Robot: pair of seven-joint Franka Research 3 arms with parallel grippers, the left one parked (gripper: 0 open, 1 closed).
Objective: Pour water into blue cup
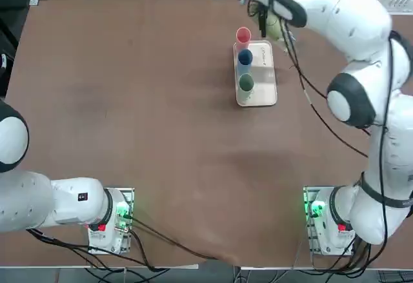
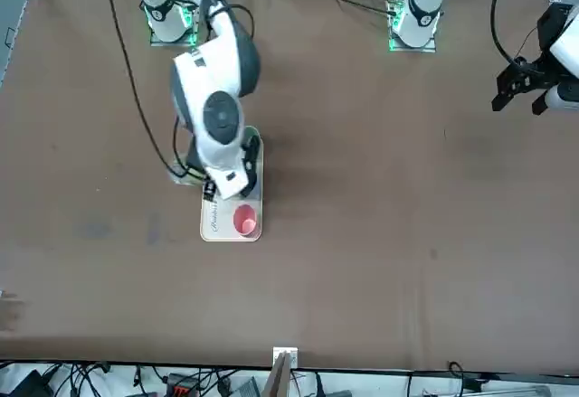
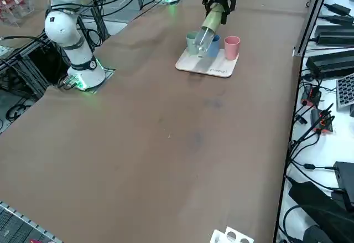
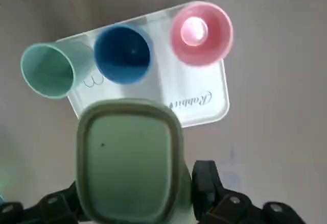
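Observation:
My right gripper (image 3: 220,4) is shut on a slim pale-green bottle (image 3: 209,26), held tilted in the air with its lower silvery end beside the cups. In the wrist view the bottle (image 4: 130,163) fills the foreground between the fingers (image 4: 207,180). Beyond it stand the blue cup (image 4: 122,54), the pink cup (image 4: 201,32) and the dull green cup (image 4: 48,70) in a row on a white tray (image 4: 202,104). From overhead the blue cup (image 1: 244,57) is the middle one, and the bottle (image 1: 273,26) hangs just to the right of the pink cup (image 1: 243,35). No water shows.
The white tray (image 1: 261,89) lies far out on the brown table, right of centre. My right arm (image 2: 213,99) hides most of the tray in the front view, leaving the pink cup (image 2: 245,221) visible. Cables and equipment lie beyond the table's edge (image 3: 301,44).

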